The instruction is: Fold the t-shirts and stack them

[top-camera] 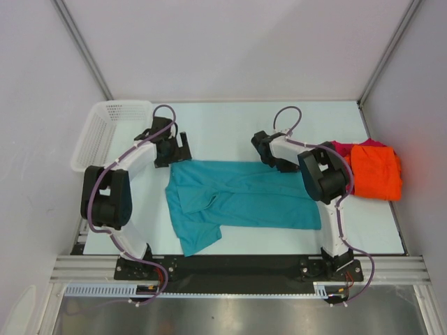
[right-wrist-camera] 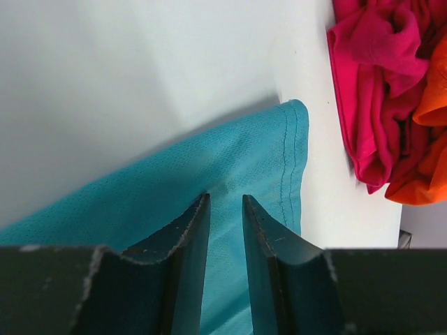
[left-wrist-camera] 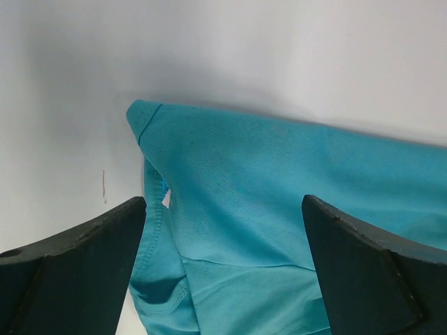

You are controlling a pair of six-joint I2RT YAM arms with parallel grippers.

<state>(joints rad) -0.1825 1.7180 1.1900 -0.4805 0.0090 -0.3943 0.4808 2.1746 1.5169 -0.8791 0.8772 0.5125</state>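
A teal-blue t-shirt [top-camera: 237, 199] lies flat across the middle of the table, its left side doubled over and a sleeve poking toward the front. My left gripper [top-camera: 178, 150] hovers open over the shirt's far left corner [left-wrist-camera: 265, 181], its fingers wide apart on either side of the collar area and holding nothing. At the far right corner of that shirt [right-wrist-camera: 174, 188], my right gripper [top-camera: 278, 165] stands open with a narrow gap, the cloth lying flat beneath it. The orange t-shirt [top-camera: 376, 171] and the magenta-red t-shirt [top-camera: 342, 148] sit crumpled together at the table's right edge.
A white mesh basket [top-camera: 105, 129] stands at the back left corner, partly over the table's edge. The magenta cloth [right-wrist-camera: 377, 84] and orange cloth [right-wrist-camera: 426, 160] lie a short way right of the right gripper. Grey walls close in on three sides.
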